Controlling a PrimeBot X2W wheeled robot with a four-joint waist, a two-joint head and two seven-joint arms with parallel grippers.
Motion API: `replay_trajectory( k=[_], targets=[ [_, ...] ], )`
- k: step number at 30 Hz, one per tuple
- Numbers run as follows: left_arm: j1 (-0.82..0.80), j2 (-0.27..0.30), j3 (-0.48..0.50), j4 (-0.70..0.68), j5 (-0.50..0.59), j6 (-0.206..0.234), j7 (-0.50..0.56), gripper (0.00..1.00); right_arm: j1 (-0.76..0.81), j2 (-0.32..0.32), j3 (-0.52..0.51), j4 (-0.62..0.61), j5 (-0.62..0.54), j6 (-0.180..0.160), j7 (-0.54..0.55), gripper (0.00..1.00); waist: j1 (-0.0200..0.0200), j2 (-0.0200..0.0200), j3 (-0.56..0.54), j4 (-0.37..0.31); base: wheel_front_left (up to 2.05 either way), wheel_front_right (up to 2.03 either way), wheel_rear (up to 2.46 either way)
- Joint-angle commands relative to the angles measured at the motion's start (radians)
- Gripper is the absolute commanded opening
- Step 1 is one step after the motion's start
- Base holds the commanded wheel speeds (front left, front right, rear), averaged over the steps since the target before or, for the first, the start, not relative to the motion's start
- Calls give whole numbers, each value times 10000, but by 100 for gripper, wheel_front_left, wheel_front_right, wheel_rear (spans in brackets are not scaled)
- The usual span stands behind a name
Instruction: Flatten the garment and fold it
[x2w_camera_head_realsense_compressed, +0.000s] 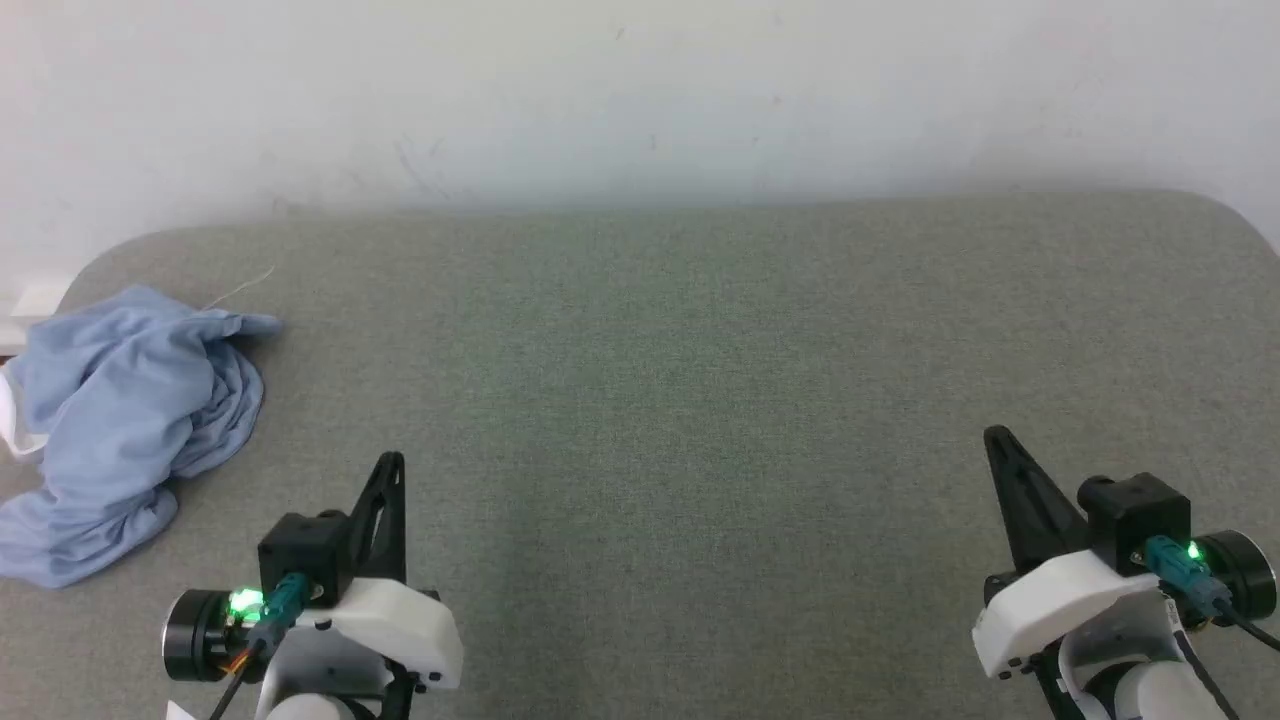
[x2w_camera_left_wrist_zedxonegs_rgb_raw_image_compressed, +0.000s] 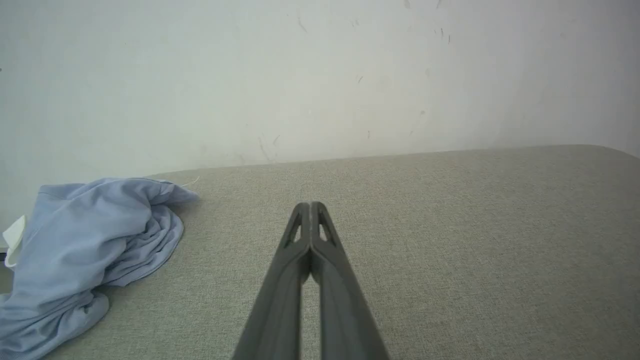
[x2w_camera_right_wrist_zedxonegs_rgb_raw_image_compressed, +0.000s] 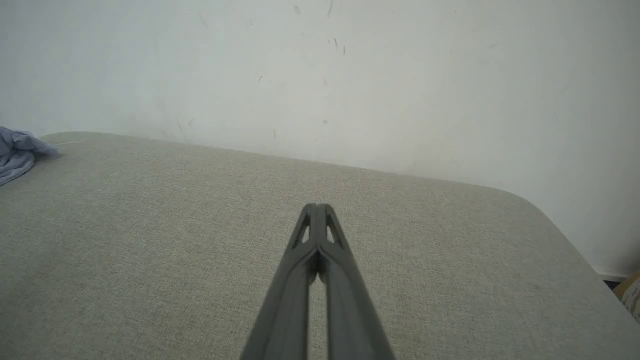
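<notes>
Table: grey-green woven cover, rounded far corners, set against a scuffed white wall.

Garment: light blue, crumpled in a loose heap at the table's far-left corner, hard by the left edge. Unflattened, folds bunched and twisted. A strip of white cloth shows at the side of the heap nearest the left edge; cannot tell which part of the shirt it is. A thin pale thread lies on the cover just beyond the heap, toward the far edge.

Left gripper: over the near edge, left of centre, fingers pointing at the far edge. Fingers clenched, tips pressed together, nothing between them. Near the garment but apart from it, no contact.

Right gripper: over the near edge toward the right corner, well apart from the garment. Fingers likewise clenched tip to tip, empty. Its wrist view has a sliver of the blue cloth at the far-left corner.

Green lights glow on both wrists.
</notes>
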Motion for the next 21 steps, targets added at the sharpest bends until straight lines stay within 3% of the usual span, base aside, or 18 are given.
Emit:
replay_trajectory(
  k=[1, 21],
  targets=[
    [52, -36, 32, -53, 64, 64, 1, 0, 110, 36, -1, -66, -76, -21, 7, 0, 0, 0, 0, 0, 0, 0, 0],
    [52, -36, 32, -53, 64, 64, 1, 0, 110, 36, -1, -66, -76, -21, 7, 0, 0, 0, 0, 0, 0, 0, 0]
  ],
)
